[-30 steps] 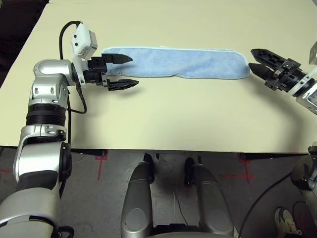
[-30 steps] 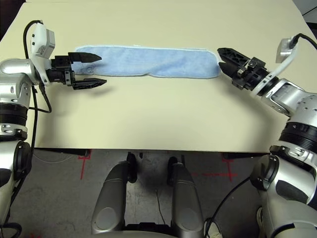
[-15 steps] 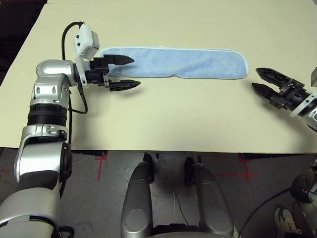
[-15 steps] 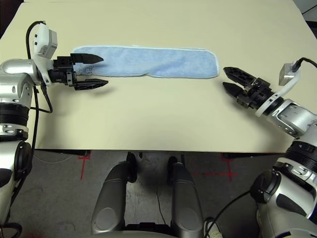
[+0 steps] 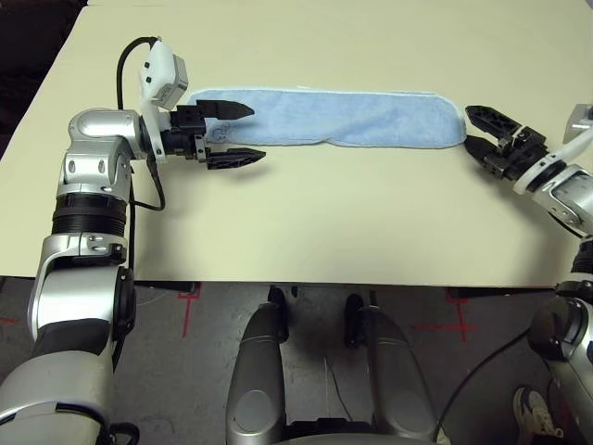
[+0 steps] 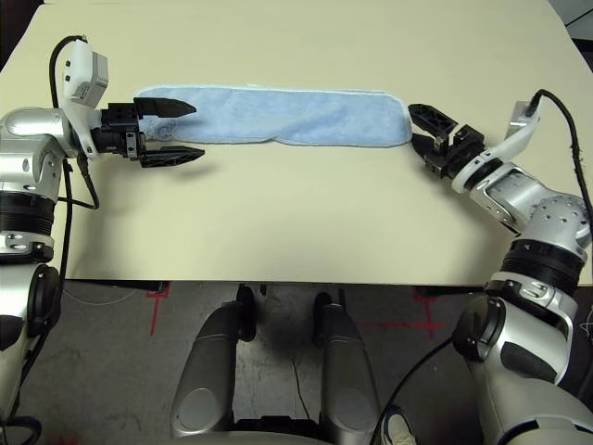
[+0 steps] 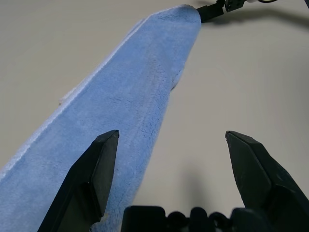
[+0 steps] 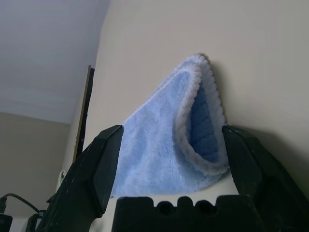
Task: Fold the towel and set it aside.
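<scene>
- The towel (image 5: pixel 334 118), already folded lengthwise into a narrow band, lies across the far middle of the table (image 5: pixel 324 213).
- The right gripper (image 5: pixel 484 131), drawn back toward the near edge half a second ago, now stands at the band's right end again, fingers spread wide, holding nothing.
- The left gripper (image 5: pixel 232 133) is unmoved, jaws wide and empty over the left end.
- Judgement: both ends are about to be grasped for the crosswise fold.

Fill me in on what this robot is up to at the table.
It is folding a light-blue towel, which lies as a long strip across the cream table, apparently already folded once lengthwise. The left gripper sits open at one end, one finger over the cloth. The right gripper is open at the other end, lined up with it. Neither has gripped yet.
</scene>
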`<action>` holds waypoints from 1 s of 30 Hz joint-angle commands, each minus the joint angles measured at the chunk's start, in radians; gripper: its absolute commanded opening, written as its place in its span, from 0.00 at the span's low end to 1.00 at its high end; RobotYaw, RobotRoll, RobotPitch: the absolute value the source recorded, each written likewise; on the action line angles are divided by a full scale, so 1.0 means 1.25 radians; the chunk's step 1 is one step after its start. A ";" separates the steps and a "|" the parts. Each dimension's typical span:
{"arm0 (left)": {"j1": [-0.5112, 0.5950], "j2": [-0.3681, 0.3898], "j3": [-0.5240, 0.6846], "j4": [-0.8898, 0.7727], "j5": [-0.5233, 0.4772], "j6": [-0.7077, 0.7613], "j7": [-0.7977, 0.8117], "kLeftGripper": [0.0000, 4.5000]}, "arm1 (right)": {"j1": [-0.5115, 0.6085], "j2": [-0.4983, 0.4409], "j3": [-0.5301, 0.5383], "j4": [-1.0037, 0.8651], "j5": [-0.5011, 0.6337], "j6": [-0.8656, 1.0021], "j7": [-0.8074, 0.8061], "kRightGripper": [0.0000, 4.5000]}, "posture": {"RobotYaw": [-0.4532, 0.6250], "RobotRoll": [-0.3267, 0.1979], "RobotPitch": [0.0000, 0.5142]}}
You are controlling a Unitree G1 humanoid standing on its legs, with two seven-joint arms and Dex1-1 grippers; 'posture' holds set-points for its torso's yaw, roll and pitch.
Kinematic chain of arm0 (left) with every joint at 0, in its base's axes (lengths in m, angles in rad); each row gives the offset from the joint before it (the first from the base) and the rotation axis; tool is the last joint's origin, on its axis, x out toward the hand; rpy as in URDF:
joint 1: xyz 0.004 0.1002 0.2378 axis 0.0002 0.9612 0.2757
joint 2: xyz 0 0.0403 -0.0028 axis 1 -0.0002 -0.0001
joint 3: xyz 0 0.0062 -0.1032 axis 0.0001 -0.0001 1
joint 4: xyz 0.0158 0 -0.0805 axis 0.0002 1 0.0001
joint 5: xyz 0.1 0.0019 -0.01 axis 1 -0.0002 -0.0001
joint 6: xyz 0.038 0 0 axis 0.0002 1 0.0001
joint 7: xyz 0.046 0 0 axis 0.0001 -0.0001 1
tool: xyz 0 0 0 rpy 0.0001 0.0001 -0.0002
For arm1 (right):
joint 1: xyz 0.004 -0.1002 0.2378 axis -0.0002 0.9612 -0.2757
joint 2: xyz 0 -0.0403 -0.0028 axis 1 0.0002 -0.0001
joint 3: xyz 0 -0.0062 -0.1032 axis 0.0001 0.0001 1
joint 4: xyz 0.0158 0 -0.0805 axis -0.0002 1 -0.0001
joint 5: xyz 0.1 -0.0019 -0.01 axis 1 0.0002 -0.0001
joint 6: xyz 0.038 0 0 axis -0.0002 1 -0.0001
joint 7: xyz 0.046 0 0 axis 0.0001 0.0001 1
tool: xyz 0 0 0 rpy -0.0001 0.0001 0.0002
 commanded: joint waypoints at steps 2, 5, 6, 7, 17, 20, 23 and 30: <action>0.010 0.002 -0.008 -0.018 -0.008 0.003 -0.004 0.99 | 0.013 0.003 0.012 0.005 -0.004 0.021 -0.006 0.99 | 0.46 0.62 0.67; 0.012 0.002 -0.008 -0.020 -0.009 0.002 -0.004 0.99 | 0.030 -0.014 -0.005 -0.027 0.014 0.045 -0.018 0.99 | 0.45 0.62 0.67; 0.012 0.002 -0.008 -0.021 -0.009 0.002 -0.004 0.99 | 0.034 -0.019 -0.013 -0.035 0.020 0.053 -0.023 0.99 | 0.45 0.62 0.67; 0.012 0.001 -0.008 -0.020 -0.009 0.002 -0.003 0.99 | 0.041 -0.026 -0.023 -0.049 0.028 0.061 -0.028 0.99 | 0.45 0.62 0.67; 0.013 -0.011 -0.014 -0.021 -0.012 -0.001 -0.004 0.99 | 0.124 -0.047 -0.120 -0.181 0.185 0.204 -0.133 0.99 | 0.43 0.62 0.66; 0.012 -0.013 -0.015 -0.020 -0.012 -0.001 -0.004 0.99 | 0.130 -0.028 -0.120 -0.192 0.209 0.201 -0.166 0.99 | 0.44 0.62 0.66; 0.008 -0.012 -0.017 -0.019 -0.013 0.000 -0.004 0.99 | 0.126 0.022 -0.094 -0.204 0.211 0.179 -0.204 0.99 | 0.44 0.62 0.67; 0.007 -0.006 -0.018 -0.024 -0.017 0.011 0.000 0.99 | 0.082 0.061 -0.047 -0.140 0.172 0.101 -0.216 0.99 | 0.46 0.62 0.68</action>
